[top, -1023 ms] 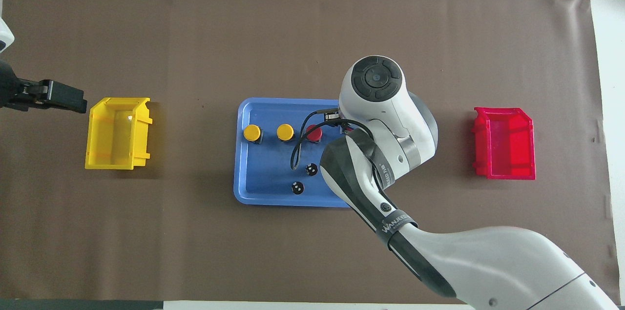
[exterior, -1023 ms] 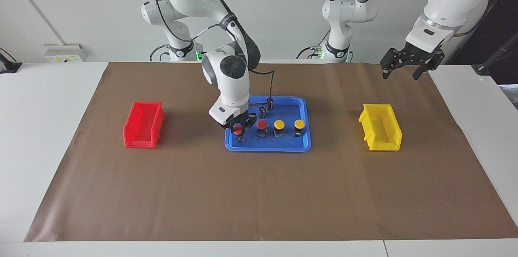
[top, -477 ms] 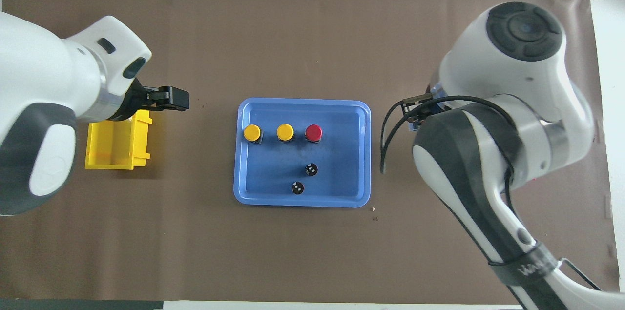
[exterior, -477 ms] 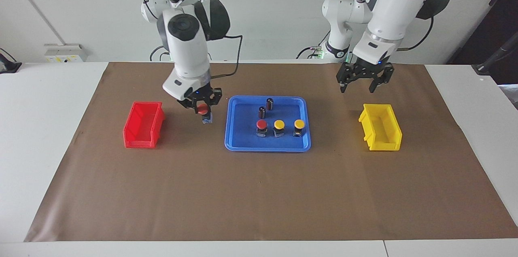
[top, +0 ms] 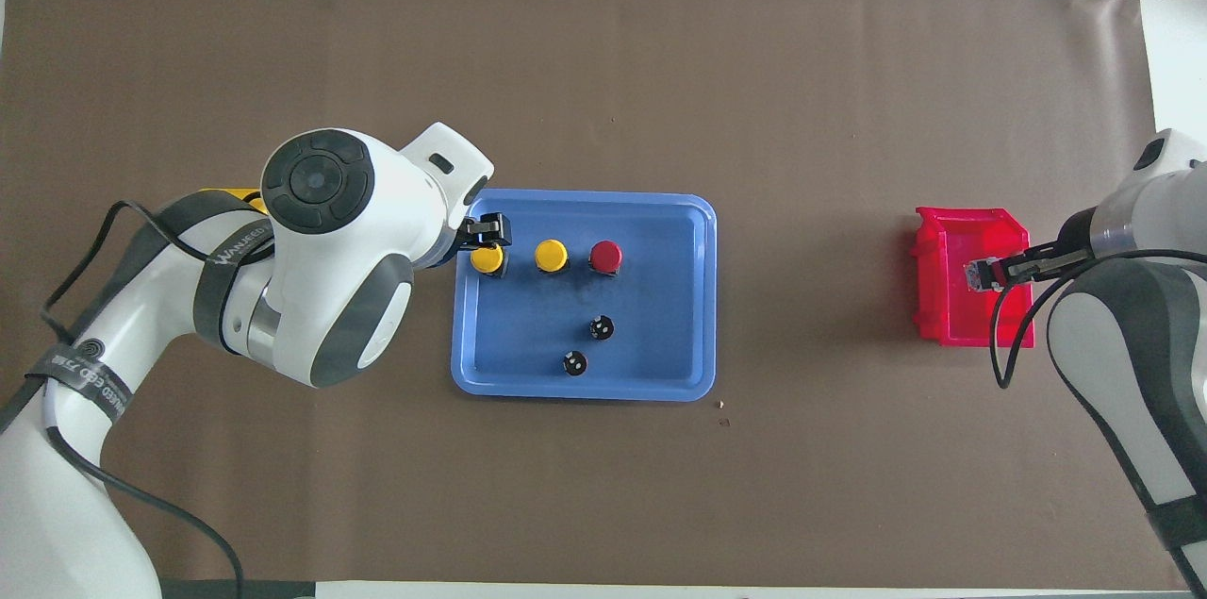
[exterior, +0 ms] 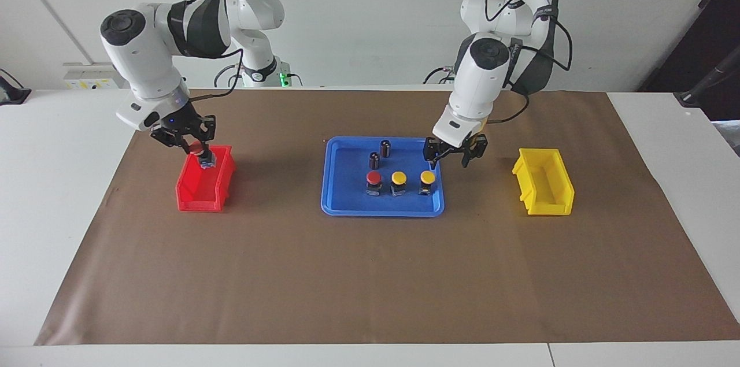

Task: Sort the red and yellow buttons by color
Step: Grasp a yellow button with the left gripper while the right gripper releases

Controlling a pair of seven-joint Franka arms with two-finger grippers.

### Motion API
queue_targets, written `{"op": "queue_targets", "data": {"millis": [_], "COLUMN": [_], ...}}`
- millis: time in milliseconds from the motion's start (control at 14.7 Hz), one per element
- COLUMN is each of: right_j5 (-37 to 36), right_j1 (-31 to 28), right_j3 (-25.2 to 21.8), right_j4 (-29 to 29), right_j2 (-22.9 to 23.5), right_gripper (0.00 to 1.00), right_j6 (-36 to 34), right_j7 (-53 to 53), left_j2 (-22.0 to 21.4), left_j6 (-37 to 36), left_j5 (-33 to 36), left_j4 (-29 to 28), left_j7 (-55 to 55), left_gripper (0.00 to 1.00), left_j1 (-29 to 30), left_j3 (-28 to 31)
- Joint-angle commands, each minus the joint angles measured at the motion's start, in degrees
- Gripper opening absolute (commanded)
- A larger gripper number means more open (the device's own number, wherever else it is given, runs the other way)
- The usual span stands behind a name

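My right gripper (exterior: 196, 150) is shut on a red button (exterior: 204, 160) and holds it over the red bin (exterior: 199, 193); in the overhead view the button's base (top: 977, 275) shows at the gripper (top: 1001, 271) over the bin (top: 971, 321). A second red button (exterior: 374, 177) and two yellow buttons (exterior: 398, 177) (exterior: 428, 177) stand in a row in the blue tray (exterior: 347, 205). My left gripper (exterior: 454, 153) is open, just above the tray's edge beside the end yellow button (top: 487, 259).
Two dark capless cylinders (exterior: 385, 147) (exterior: 374, 160) stand in the tray nearer to the robots than the button row. A yellow bin (exterior: 543, 188) sits toward the left arm's end of the table. A brown mat (exterior: 370, 274) covers the table.
My right gripper has carried the red button from beside the tray to over the red bin. My left gripper has moved from near the yellow bin to the tray's edge by the yellow button.
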Motion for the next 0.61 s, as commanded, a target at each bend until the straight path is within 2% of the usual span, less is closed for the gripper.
{"op": "queue_targets", "data": {"millis": [0, 273, 409, 477, 545], "right_j5": [-0.1, -0.1, -0.1, -0.1, -0.2], "right_j1": [-1.6, -2.5, -2.5, -2.3, -2.5], "right_j3": [1.0, 1.0, 1.0, 1.0, 0.9], "right_j4": [-3.4, -9.1, -11.2, -11.7, -12.0], "right_j2": [-2.1, -1.9, -2.0, -2.1, -1.4], "right_gripper": [0.15, 0.15, 0.15, 0.15, 0.16], "right_j6": [3.3, 10.0, 12.2, 12.8, 13.4], "right_j7": [-3.4, -3.9, -4.3, -4.0, -4.1], "left_j2": [0.1, 0.9, 0.9, 1.5, 1.7], "left_j6": [3.9, 6.3, 6.4, 6.5, 5.6], "left_j5": [-0.2, -0.1, -0.1, -0.1, -0.1], "left_j4": [-2.5, -4.7, -4.5, -3.9, -2.0], "left_j7": [-2.5, -2.5, -3.9, -4.6, -5.7], "left_gripper": [0.85, 0.74, 0.21, 0.07, 0.02], "left_j1": [-2.2, -2.2, -2.2, -2.3, -2.3], "left_j3": [1.0, 1.0, 1.0, 1.0, 1.0]}}
